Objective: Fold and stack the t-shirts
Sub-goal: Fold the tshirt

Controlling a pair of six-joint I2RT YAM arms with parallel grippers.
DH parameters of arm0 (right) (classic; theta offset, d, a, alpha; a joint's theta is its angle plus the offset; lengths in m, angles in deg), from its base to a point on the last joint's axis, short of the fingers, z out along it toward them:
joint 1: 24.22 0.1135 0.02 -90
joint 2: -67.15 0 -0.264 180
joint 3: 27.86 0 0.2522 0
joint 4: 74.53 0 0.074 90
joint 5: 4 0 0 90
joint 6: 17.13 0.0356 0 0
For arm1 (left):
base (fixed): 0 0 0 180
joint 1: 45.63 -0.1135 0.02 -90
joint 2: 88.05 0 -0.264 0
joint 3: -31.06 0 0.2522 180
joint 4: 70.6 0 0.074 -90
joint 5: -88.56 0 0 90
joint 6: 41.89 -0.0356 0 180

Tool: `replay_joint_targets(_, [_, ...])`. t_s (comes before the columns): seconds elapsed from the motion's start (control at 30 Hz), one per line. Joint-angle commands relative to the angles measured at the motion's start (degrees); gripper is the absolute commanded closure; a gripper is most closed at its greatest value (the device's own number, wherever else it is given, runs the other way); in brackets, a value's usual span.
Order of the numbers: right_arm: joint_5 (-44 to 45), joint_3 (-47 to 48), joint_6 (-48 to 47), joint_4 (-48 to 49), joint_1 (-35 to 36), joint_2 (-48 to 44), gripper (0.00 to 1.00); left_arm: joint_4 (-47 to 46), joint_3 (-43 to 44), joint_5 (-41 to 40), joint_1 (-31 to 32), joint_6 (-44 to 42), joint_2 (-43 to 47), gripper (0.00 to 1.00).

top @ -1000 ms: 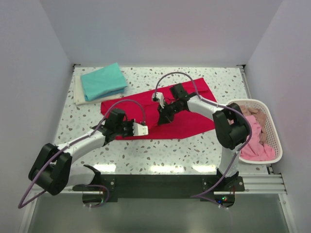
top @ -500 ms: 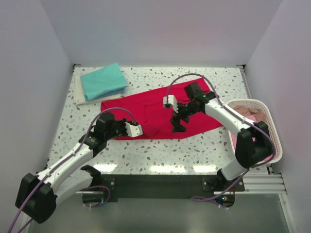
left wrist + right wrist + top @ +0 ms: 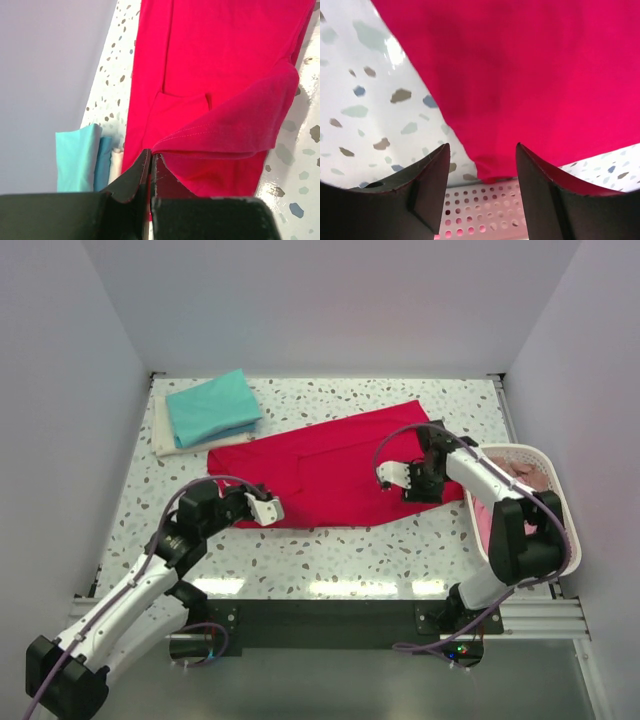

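Observation:
A bright red t-shirt [image 3: 335, 465] lies spread across the middle of the table. My left gripper [image 3: 256, 504] is shut on its near-left hem [image 3: 210, 131], and a flap of cloth is lifted and curled back from the pinch [image 3: 151, 151]. My right gripper [image 3: 424, 489] hangs open just above the shirt's right corner [image 3: 500, 167], nothing between its fingers [image 3: 431, 170]. A folded teal t-shirt [image 3: 212, 406] rests on a cream one [image 3: 163, 436] at the back left. Pink t-shirts [image 3: 523, 541] lie in the basket.
The white mesh laundry basket [image 3: 563, 502] stands at the table's right edge, its rim [image 3: 485, 210] right beside my right gripper. The folded stack [image 3: 75, 156] sits close to the left wall. White walls close in the table on three sides.
My right gripper let go of the red shirt's middle, opened, and moved right toward the basket. My left gripper lifted the hem up. The shirt now lies flatter.

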Motion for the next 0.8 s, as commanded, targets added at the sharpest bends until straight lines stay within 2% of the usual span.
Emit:
replay_joint_targets(0.0, [10.9,-3.7,-6.8,3.7,-0.3,0.7,0.42,-0.7,-1.0,-1.8,0.2,1.6,2.9,1.0])
replay_joint_targets(0.13, [16.7,-7.6,-10.9,6.7,-1.0,-0.3,0.42,-1.8,-2.0,-3.6,0.2,2.1,5.7,1.0])
replay_joint_targets(0.37, [22.7,-8.7,-11.3,9.9,-2.6,1.6,0.44,-2.7,-2.5,-4.0,0.2,2.7,7.8,1.0])
replay_joint_targets(0.67, [25.9,-9.5,-8.6,13.9,-4.4,6.5,0.45,-3.8,-3.6,-3.4,0.2,2.6,9.4,1.0])
replay_joint_targets(0.77, [25.7,-10.5,-8.0,15.6,-5.2,7.9,0.49,-3.8,-3.6,-3.6,0.2,2.5,9.3,1.0])
